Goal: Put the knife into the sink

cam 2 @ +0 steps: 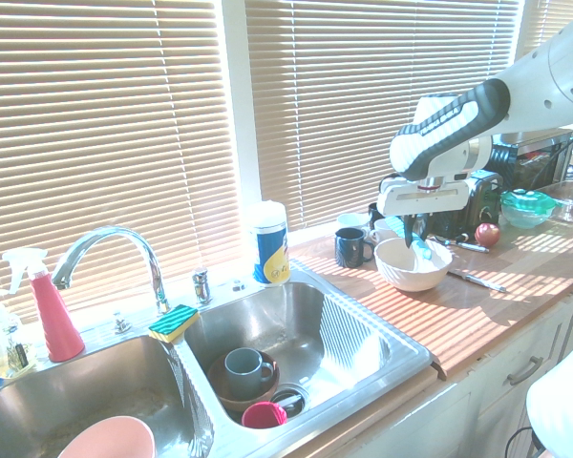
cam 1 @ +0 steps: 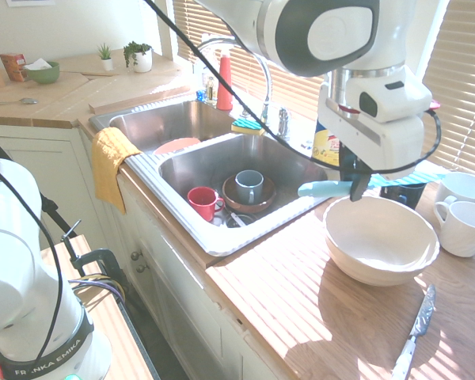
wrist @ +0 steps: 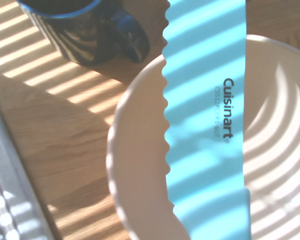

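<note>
I have the knife (cam 1: 332, 188) pinched in the gripper (cam 1: 356, 188), jaws pressed tight on it near where handle meets blade. It hangs roughly level above the bowl (cam 1: 380, 237), clear of the rim, with the teal handle pointing toward the sink (cam 1: 222, 237) and the blade running the other way, toward the white mugs (cam 1: 463, 214). In the wrist view the serrated blade (wrist: 205, 115) crosses over the bowl's rim (wrist: 115, 150), with the dark mug (wrist: 85, 25) just beyond the bowl.

The step in hand, as I judge it, is the carry from the bowl across to the sink. I want enough height to clear the bowl's rim and the sink's raised edge before I travel sideways. The long blade sticks out behind the gripper, so I must watch that it does not sweep the dark mug or the white mugs beyond the bowl if I rotate the wrist.

The basin nearer the bowl already holds a red cup (cam 1: 203, 202), a grey mug (cam 1: 248, 186) and a brown dish (cam 1: 249, 204). I would aim for the bare steel on the bowl side of those, lower close to the bottom, then release, so the knife does not clatter or bounce.
</note>
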Robot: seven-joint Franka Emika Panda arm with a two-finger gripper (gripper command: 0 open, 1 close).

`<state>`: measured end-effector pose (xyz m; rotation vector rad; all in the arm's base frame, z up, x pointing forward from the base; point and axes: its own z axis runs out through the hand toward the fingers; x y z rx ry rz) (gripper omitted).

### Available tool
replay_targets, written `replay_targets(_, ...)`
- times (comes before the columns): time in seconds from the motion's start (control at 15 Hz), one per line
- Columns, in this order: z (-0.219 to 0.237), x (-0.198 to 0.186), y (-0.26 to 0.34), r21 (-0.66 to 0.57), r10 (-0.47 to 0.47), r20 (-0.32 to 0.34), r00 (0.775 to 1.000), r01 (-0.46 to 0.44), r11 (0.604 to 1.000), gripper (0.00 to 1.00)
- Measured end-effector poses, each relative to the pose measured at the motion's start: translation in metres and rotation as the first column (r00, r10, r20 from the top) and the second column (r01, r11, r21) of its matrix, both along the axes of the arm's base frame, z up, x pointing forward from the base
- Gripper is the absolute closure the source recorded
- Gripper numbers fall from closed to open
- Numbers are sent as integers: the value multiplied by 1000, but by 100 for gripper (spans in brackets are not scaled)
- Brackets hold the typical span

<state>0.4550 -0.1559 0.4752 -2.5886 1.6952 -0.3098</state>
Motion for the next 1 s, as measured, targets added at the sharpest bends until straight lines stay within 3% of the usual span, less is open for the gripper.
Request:
replay_targets(0.27, 14, 6, 114, -47, 215, 19, 976, -214, 976, 100)
replay_targets(0.53, -17, -5, 215, -73, 404, -13, 915, -404, 912, 100)
replay_targets(0.67, -46, -11, 238, -71, 465, -31, 885, -466, 882, 100)
replay_targets(1.0, -140, -14, 256, -57, 529, -106, 842, -536, 842, 100)
